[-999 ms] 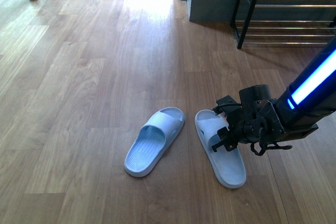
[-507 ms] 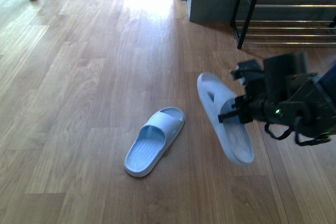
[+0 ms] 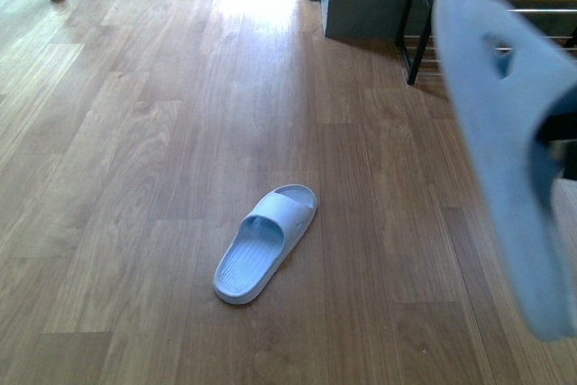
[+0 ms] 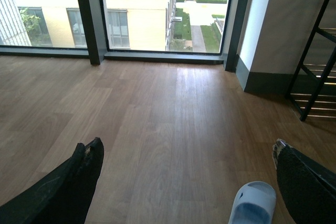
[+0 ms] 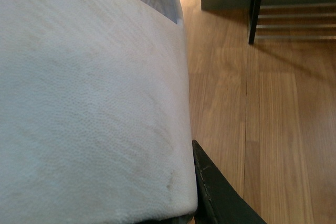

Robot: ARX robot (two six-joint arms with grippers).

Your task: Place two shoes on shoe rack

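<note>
My front camera looks down across the floor [image 3: 135, 178] toward the shoe rack [image 3: 505, 42]. Left wrist camera sits low, facing the windows [image 4: 147, 9], sharing that rack and the lying sandal [image 3: 265, 244]. Right wrist camera is pressed close against the lifted sandal [image 5: 89, 103].

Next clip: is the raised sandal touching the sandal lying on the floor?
Apart. The front view shows the raised sandal up at the right, with a broad stretch of bare floor between it and the sandal lying on the floor.

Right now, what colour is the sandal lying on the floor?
The sandal is pale blue; clearest in front view.
</note>
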